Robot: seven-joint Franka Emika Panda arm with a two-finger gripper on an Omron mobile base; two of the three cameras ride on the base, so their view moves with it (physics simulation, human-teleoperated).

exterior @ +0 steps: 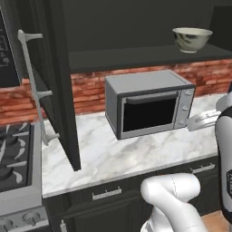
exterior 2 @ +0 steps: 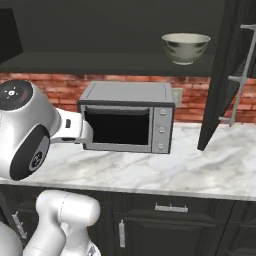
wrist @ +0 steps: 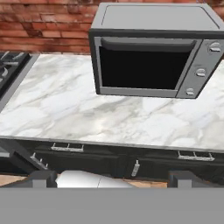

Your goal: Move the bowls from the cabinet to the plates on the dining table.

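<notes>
A glossy grey-green mottled bowl [exterior: 191, 39] [exterior 2: 185, 47] with a cream rim stands upright on the bottom shelf of the open dark cabinet [exterior: 136, 56] [exterior 2: 100, 62], toward its right end, above the microwave. Both cabinet doors [exterior: 59, 81] [exterior 2: 225, 75] are swung out over the counter. My gripper [wrist: 114, 179] is open and holds nothing; its two dark fingertips [wrist: 43, 177] stand wide apart, back from the counter's front and well below the bowl, aimed at the microwave. The plates and the dining table are out of view.
A grey box microwave [exterior: 149, 106] [exterior 2: 127, 117] [wrist: 148, 52] sits on the marble counter [exterior: 113, 154] [exterior 2: 200, 165] against a red brick wall. A gas stove [exterior: 16, 158] is on the left. Dark drawers [exterior 2: 170, 207] run below the counter.
</notes>
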